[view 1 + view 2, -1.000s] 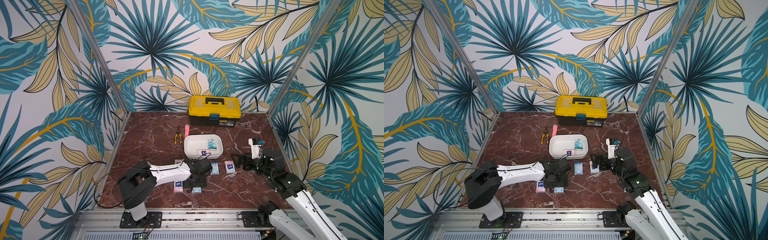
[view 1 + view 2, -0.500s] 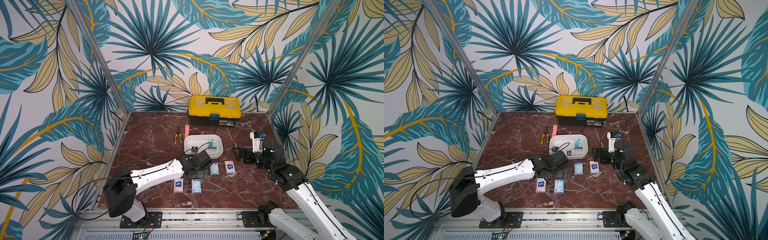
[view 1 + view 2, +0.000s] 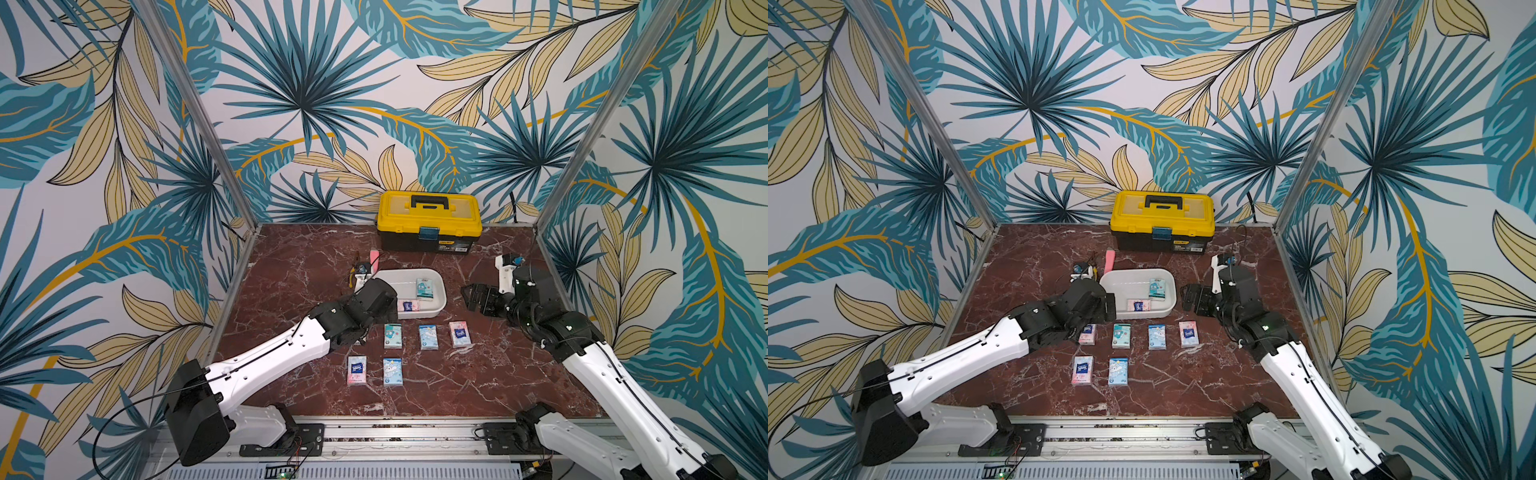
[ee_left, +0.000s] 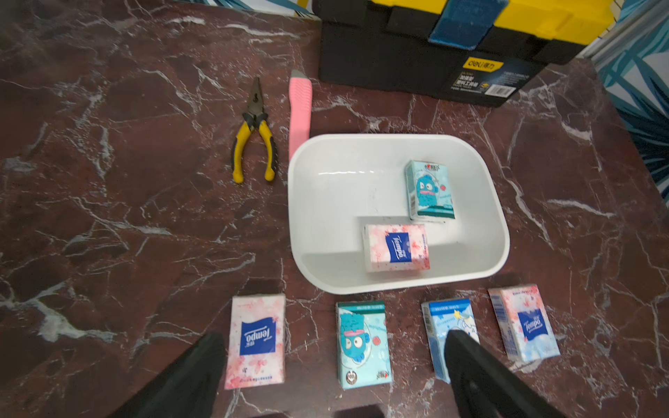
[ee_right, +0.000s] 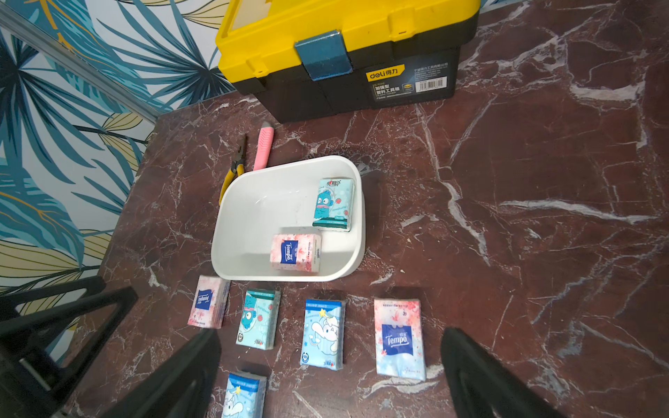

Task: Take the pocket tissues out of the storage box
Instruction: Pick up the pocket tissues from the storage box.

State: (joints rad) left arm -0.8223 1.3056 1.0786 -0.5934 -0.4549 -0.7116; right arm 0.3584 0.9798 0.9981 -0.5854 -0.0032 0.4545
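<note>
Presently the left hand [image 4: 333, 338] hangs with its two black fingers [image 4: 202, 362] spread wide and nothing between them, above the row of packs [image 4: 255, 340] laid just near of the storage box [image 4: 307, 217]. The right hand [image 5: 331, 334], spread and empty too, sits right of the box, apart from it. Two pocket tissues are left inside: a pink pack [image 4: 396, 248] by the near wall and a teal pack [image 4: 429, 190] by the right wall, farther back. Six more lie on the desk [image 4: 126, 217], four in that row and a nearer pair [image 3: 356, 370].

The pink pack looks the closer fetch for the left hand. I would raise the hand over the rim, then lower it with a finger at each short end, left and right, so neither must wedge between pack and wall. The wrapper looks soft; a light squeeze should do. Lift clear of the rim before swinging to a free spot on the desk.

Whether the pink pack lies flat or leans on the wall I cannot tell. In a top view the left arm [image 3: 291, 345] covers the row's leftmost pack, and in both top views the wrist hides that hand's fingers. A finger overlaps the light-blue pack [image 4: 438, 318] in the left wrist view.
</note>
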